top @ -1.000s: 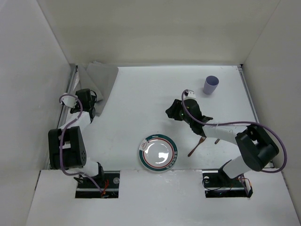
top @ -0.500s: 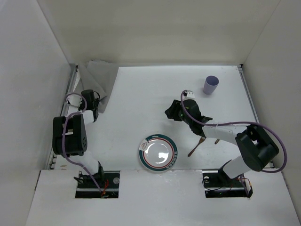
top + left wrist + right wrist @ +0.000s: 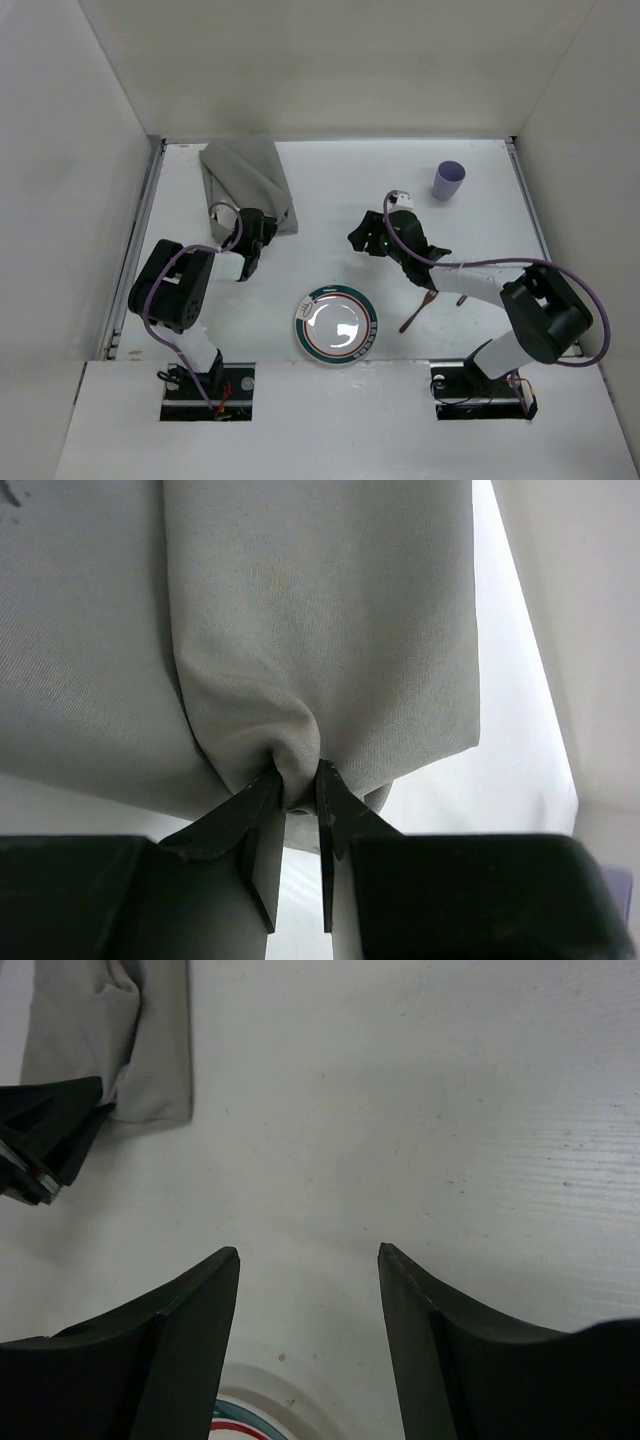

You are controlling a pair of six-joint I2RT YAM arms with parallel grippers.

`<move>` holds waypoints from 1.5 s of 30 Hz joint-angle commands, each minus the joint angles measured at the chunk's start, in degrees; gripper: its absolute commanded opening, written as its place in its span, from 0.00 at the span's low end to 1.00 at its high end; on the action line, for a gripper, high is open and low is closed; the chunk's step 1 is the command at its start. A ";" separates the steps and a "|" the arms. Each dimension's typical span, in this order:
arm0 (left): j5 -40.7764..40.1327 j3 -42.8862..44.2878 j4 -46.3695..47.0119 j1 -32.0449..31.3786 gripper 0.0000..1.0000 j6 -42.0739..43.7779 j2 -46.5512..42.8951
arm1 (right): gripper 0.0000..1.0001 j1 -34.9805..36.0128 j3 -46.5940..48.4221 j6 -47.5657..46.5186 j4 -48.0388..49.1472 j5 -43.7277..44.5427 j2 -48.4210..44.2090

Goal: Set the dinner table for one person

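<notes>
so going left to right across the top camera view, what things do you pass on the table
grey cloth → plate → brown utensil → purple cup

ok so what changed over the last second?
The left gripper, shut on the grey cloth mat, swung right from the left rail toward the middle of the dinner table, dragging the mat out of the far-left corner. Nothing was visibly let go. The right gripper stayed open where it was; the plate, purple cup and brown utensil did not move.
</notes>
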 commanded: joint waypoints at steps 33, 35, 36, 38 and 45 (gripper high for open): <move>-1.98 -13.27 -7.04 4.57 0.59 3.92 -19.05 | 0.63 3.83 41.36 6.60 -4.59 -2.00 34.74; -0.58 -12.57 -5.37 5.36 0.60 4.01 -16.67 | 0.59 3.83 42.06 6.77 -4.59 -2.00 35.53; -0.66 -12.04 -4.23 5.37 0.60 4.19 -15.27 | 0.57 3.83 42.24 6.60 -4.68 -2.00 35.71; -0.05 -10.81 -3.34 5.98 0.60 4.10 -12.46 | 0.52 3.48 42.50 6.51 -4.86 -2.00 35.80; 1.45 -7.21 -0.97 7.12 0.45 3.57 -3.75 | 0.23 3.12 43.65 5.98 -4.42 -3.05 35.89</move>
